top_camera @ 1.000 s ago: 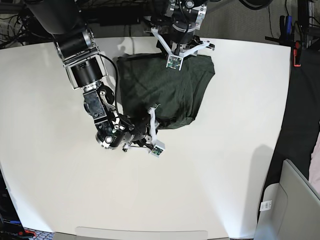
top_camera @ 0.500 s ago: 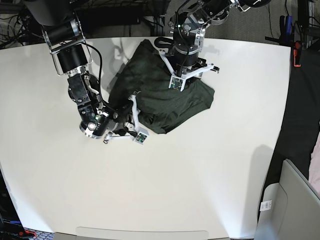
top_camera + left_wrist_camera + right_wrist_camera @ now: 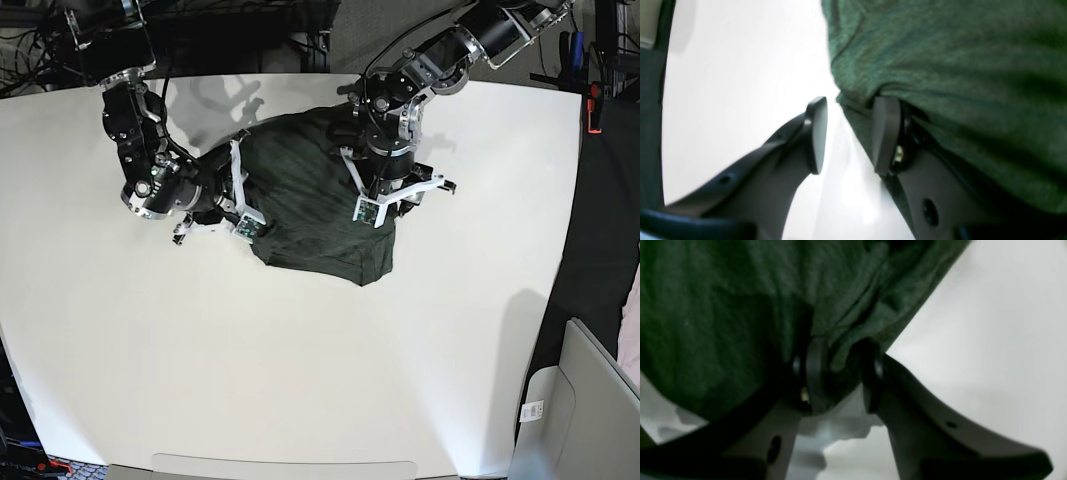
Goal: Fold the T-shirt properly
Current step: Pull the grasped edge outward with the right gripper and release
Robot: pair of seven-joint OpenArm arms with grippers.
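Right pincer (image 3: 840,373) pinches a bunched edge of the shirt (image 3: 315,200); left pincer (image 3: 848,135) gapes, one finger against the cloth. The shirt lies crumpled mid-desk (image 3: 300,370). Mid-fold, likely; next, spread it flat.

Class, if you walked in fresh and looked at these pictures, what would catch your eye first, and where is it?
First comes the dark green T-shirt, bunched in a rumpled heap toward the far side of the white table. Next, two black arms meet over it: the right gripper pinches a fold of cloth at the heap's left edge in the base view, while the left gripper sits at its right side, one finger bare over the table, the other against the cloth.
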